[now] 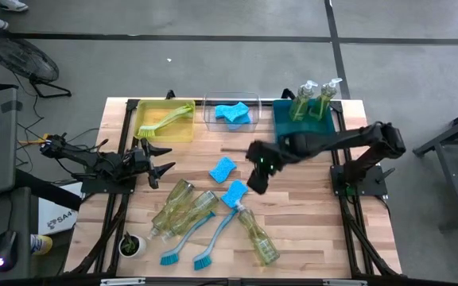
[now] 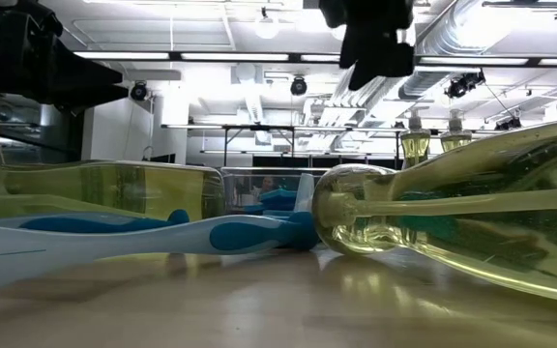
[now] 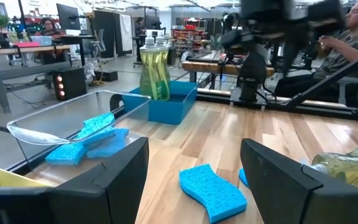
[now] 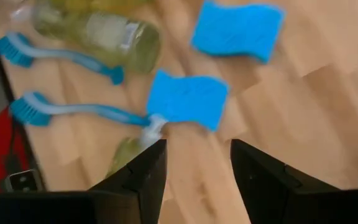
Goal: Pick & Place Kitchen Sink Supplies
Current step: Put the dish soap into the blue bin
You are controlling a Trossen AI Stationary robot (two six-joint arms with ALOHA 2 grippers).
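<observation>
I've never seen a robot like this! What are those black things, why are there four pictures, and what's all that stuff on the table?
Those black things are two robot arms with pinching grippers. One picture looks down from above, one peeks along the tabletop, and two come from cameras on the wrists. The right gripper hangs open over a blue sponge, holding nothing. The left gripper waits open beside the yellow bin. On the wooden table lie soap bottles, sponges and blue brushes. Two bottles already stand in the teal bin.

Grey concrete floor [image 1: 213, 63] fills the upper frame; ceiling strip lights [image 2: 230, 56] and ducts [image 2: 472, 39] run overhead beyond the table.
</observation>
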